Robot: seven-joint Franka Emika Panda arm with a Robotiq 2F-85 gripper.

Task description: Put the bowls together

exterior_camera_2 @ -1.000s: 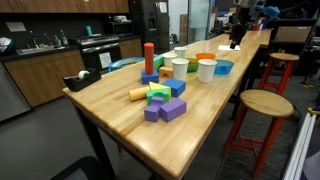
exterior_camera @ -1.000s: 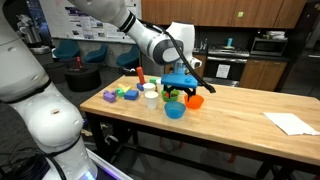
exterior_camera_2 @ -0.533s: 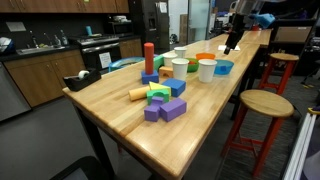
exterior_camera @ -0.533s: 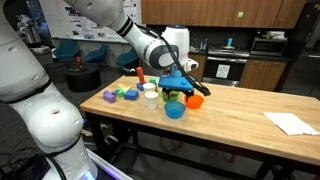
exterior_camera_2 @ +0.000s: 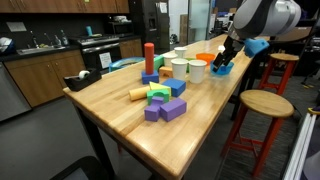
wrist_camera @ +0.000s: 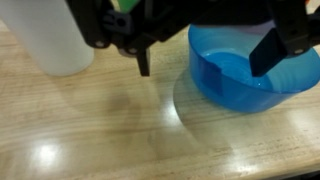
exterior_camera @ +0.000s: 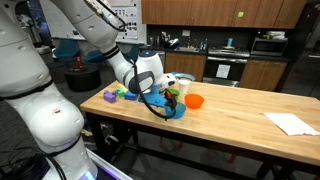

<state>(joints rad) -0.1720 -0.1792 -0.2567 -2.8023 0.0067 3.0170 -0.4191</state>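
The arm folds down low over the table, and the gripper points at the tabletop. Its jaws are spread wide and hold nothing. In the wrist view, one finger is outside the blue bowl and the other is over its interior. A white cup stands beside the bowl. The orange bowl sits near, beyond the blue bowl.

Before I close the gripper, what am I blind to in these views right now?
Green bowl: partly hidden in the exterior views; only a green scrap at the wrist view's top edge, behind the gripper.
Blue bowl: right side cut off by the wrist view's edge; partly covered by the gripper in an exterior view.
Fingertip-to-rim contact: cannot tell in any view.
Orange bowl: not clearly visible in the wrist view.
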